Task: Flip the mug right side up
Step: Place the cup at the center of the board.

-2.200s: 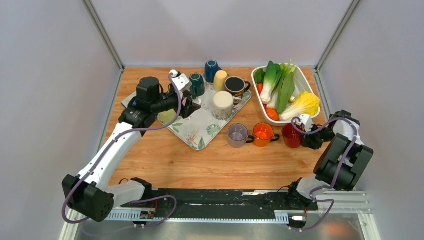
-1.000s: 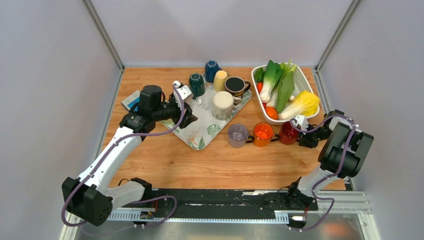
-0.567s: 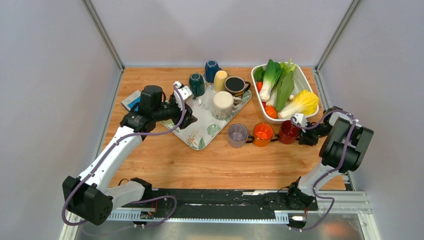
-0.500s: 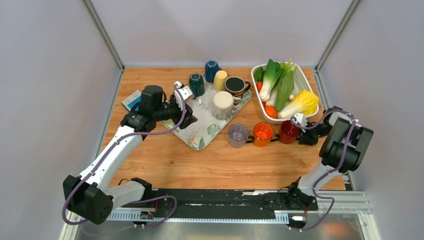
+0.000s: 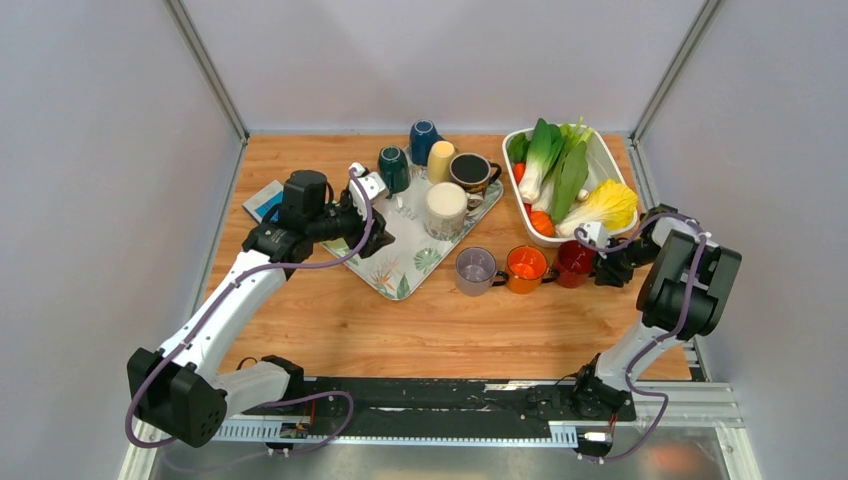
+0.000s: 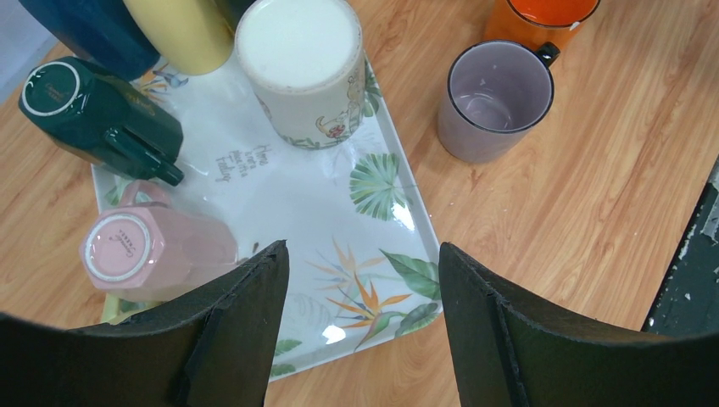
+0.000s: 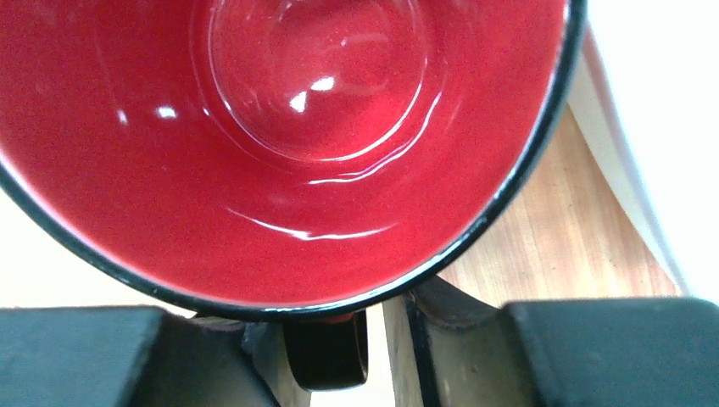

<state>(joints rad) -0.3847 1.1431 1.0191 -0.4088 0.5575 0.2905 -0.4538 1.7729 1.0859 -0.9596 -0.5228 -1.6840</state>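
Observation:
A red mug [image 5: 577, 264] stands upright on the table, mouth up, right of the orange mug [image 5: 525, 268]. The right wrist view looks straight into the red mug [image 7: 297, 127]. My right gripper [image 5: 601, 264] sits at its black handle [image 7: 326, 356]. The jaws are slightly parted round the handle, with a strip of light between it and the right finger [image 7: 441, 348]. My left gripper [image 6: 363, 254] hangs open over the leaf-print tray [image 6: 373, 229], next to an upside-down pink mug [image 6: 148, 250].
On the tray [image 5: 400, 265] are a cream mug [image 5: 446, 208] bottom up, a dark green mug [image 5: 393, 168] upside down, a blue mug [image 5: 424, 140], a yellow one [image 5: 441, 160] and a dark upright mug [image 5: 470, 172]. A purple mug [image 5: 475, 270] stands upright. A white vegetable tub [image 5: 520, 140] sits close behind the red mug.
My right gripper has brought the red mug a little left and back toward the orange mug, and its jaws have just parted. The left arm has barely moved in the last second.

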